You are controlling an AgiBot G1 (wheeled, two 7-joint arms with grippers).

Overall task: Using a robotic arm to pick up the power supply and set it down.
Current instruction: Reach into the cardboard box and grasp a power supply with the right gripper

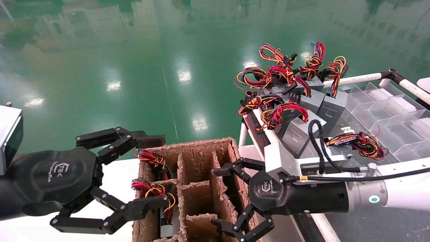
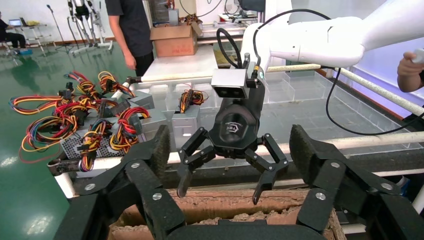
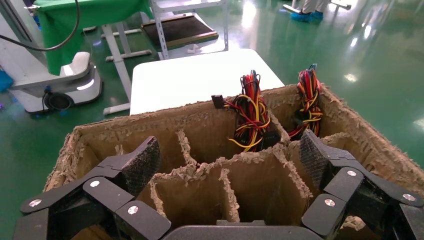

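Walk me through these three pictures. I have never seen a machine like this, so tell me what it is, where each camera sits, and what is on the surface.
This is a two-armed robot. The wide picture comes from a camera on its head; the other two come from cameras on each wrist.

The left gripper and the right gripper are both open and hold nothing. They hover over a cardboard box split into compartments. Two compartments on the left side already hold a power supply each, with coloured wires sticking up.

Beside the box, a cart carries a pile of power supplies, grey metal boxes, waiting to be picked.
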